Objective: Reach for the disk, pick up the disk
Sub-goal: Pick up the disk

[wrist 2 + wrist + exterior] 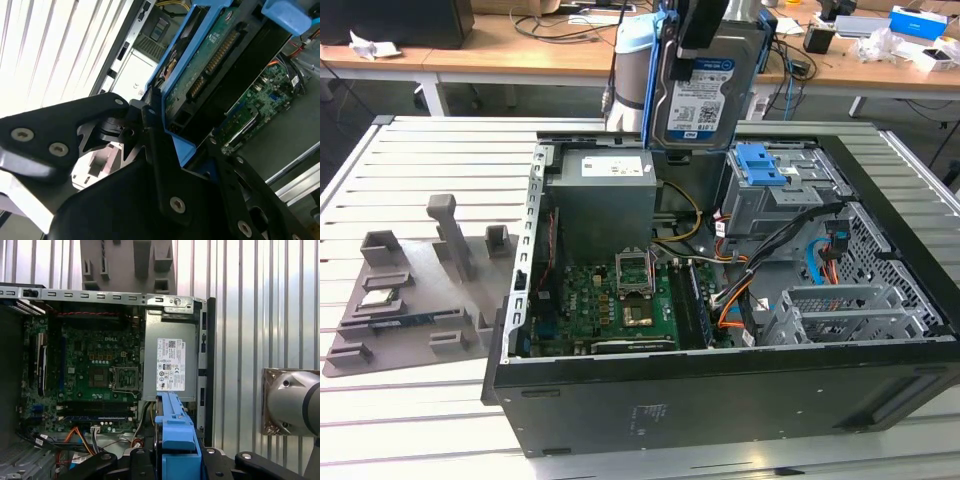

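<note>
The disk (705, 95), a silver hard drive with a blue-and-white label and blue side rails, hangs upright above the back of the open computer case (720, 400). My gripper (705, 30) is shut on its upper end, and the disk is clear of the case. In the second wrist view the disk (210, 65) shows its green circuit-board side, with the gripper (185, 145) clamped on its blue rail. In the first wrist view the disk's blue rail (175, 425) stands edge-on between the black fingers (145, 462).
Below the disk lie the grey power supply (603, 205), the green motherboard (620, 305) and a metal drive cage with a blue latch (760, 165). A grey fixture tray (410, 290) lies on the slatted table at the exterior view's left. Desks with cables stand behind.
</note>
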You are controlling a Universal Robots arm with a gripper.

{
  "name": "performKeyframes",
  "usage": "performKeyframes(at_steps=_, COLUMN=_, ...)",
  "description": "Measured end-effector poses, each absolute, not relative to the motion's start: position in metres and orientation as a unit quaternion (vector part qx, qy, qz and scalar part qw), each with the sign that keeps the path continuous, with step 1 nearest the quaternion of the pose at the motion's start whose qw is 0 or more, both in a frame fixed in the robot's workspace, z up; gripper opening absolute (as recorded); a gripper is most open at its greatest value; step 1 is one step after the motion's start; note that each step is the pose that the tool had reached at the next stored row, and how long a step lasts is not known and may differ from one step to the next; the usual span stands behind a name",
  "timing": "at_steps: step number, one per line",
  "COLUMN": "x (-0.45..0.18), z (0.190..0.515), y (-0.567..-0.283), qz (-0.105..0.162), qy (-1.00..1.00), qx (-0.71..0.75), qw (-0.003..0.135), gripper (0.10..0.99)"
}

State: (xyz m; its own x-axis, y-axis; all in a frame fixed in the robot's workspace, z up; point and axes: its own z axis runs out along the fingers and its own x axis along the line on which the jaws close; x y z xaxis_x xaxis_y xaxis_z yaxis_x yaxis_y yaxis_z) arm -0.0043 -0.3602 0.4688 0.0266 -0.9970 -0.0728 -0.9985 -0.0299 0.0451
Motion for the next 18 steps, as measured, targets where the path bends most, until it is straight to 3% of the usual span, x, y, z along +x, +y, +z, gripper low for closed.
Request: performKeyframes(at_steps=18, x=-0.004, z=0.468, y=-0.383, qz=0.042, qy=0.696, qx=-0.716, qw=0.009, gripper=0.373)
